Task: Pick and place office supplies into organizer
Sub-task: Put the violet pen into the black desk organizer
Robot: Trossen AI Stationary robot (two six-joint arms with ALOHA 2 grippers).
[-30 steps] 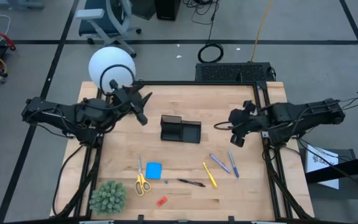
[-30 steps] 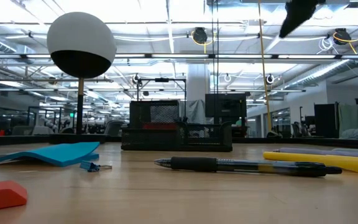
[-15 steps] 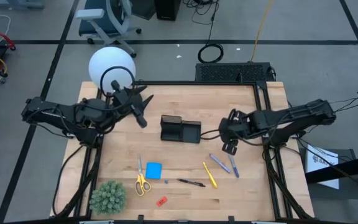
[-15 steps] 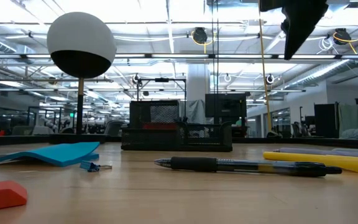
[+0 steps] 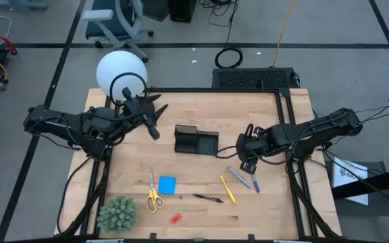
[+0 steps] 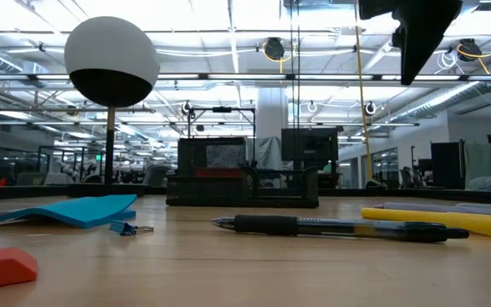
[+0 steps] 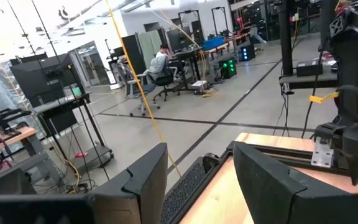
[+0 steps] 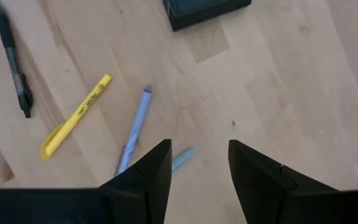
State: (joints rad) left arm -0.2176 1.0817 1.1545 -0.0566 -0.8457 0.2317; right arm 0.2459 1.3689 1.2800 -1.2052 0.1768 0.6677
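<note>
The right gripper point(image 5: 247, 164) hangs with its two dark fingers point(image 8: 143, 174) spread and empty, right over the two bluish-purple plastic pens point(image 8: 134, 130); the yellow pen point(image 8: 74, 117) and black pen point(image 8: 13, 63) lie a little further out. To grasp well, it should probably centre on one barrel, fingers across it, then drop straight down. The small black rectangular organizer point(image 5: 196, 140) sits close beyond the fingertips. The left gripper point(image 5: 152, 120), also parted, waits beyond the organizer.
</note>
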